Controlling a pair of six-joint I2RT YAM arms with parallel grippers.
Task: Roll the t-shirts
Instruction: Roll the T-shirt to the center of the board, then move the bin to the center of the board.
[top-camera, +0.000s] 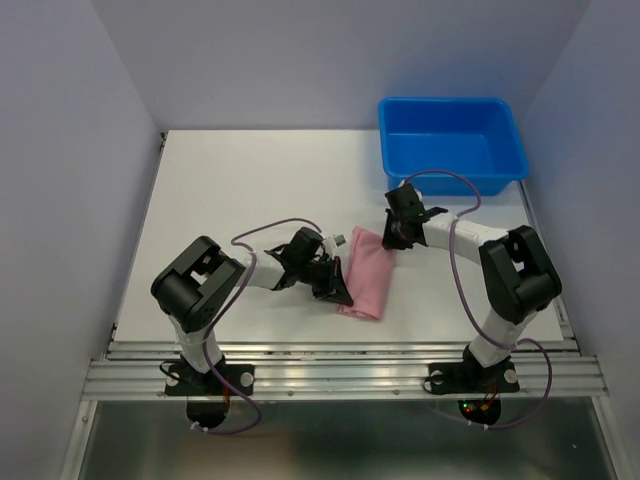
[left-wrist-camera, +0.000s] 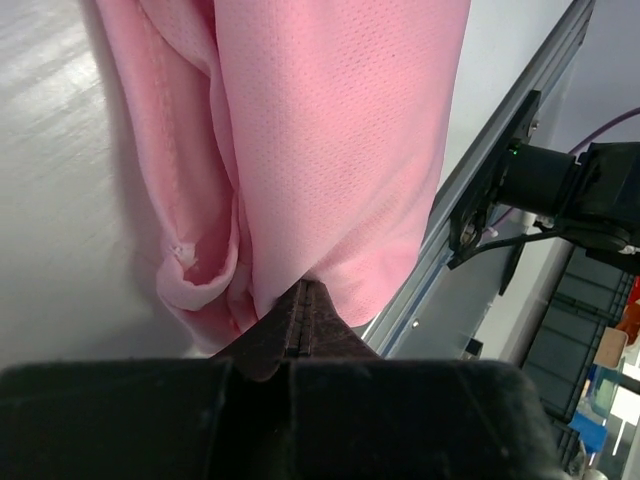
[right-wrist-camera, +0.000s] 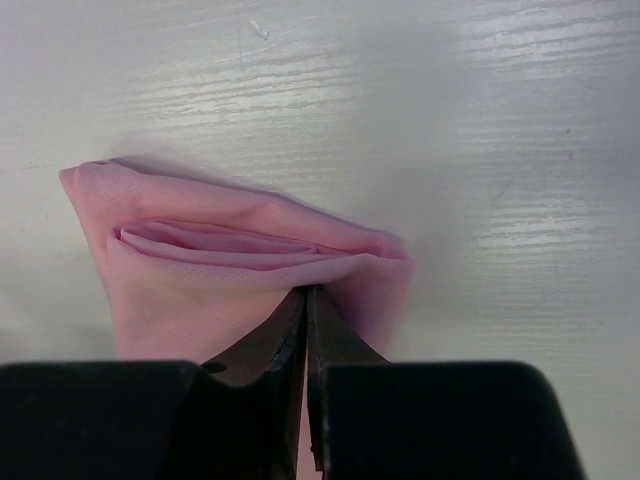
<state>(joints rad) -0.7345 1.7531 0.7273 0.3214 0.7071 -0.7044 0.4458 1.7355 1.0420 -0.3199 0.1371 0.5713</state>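
My left gripper is pressed together on the near end of the thin light pink t-shirt, which lies folded into a narrow strip at the near middle of the white table. My right gripper pinches its far end.

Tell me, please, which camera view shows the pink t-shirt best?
The top external view: only it shows the whole folded t-shirt. The left wrist view shows close-up mesh folds at one end; the right wrist view shows the other end's layered edges.

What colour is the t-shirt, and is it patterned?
Plain light pink t-shirt, no print; its fine mesh weave shows best in the left wrist view.
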